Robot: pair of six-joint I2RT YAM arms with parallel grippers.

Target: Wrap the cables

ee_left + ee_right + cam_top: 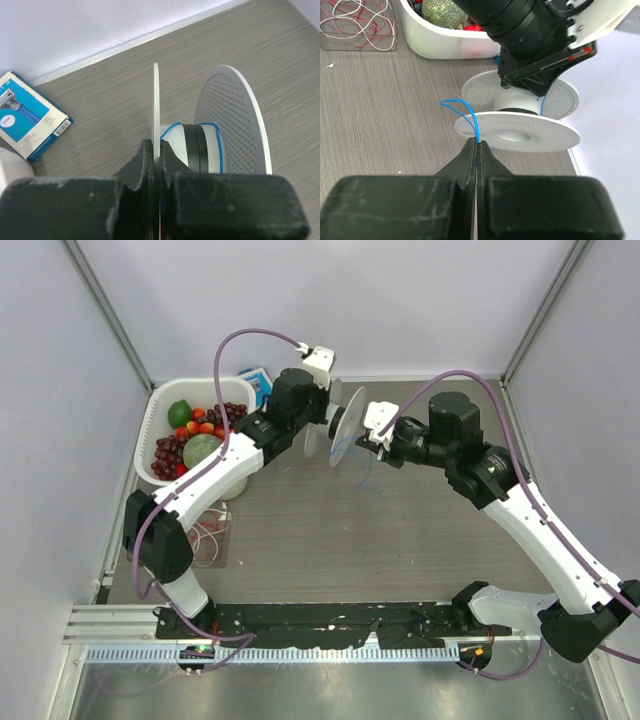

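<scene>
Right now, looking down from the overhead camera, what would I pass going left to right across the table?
white fruit basket → blue box → white spool → right arm

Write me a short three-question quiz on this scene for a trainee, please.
1. True or false: the right gripper is shut on the blue cable.
2. What does the left gripper pinch? A) the spool flange B) a grape C) nothing
3. Fill in: the red and white cables lie in a clear ____ beside the fruit basket.
Key: 1 true; 2 A; 3 tray.
</scene>
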